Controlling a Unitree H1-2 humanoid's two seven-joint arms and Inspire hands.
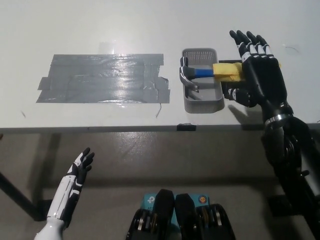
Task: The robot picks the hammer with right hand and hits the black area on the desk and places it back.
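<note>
The hammer (200, 73) has a steel head, a blue neck and a handle wrapped in yellow. Its head lies in a small grey basket (201, 102) on the white desk, and the handle sticks out to the right. My black right hand (258, 70) hovers open over the handle, fingers spread and pointing away, covering most of the yellow wrap. A patch of dark grey tape (102, 78), the black area, lies on the desk left of the basket. My white left hand (75, 176) rests open below the desk edge at the lower left.
A black block (234, 92) lies under the handle, right of the basket, mostly hidden by my right hand. The desk's front edge (125, 129) runs across the middle of the view, with floor below it.
</note>
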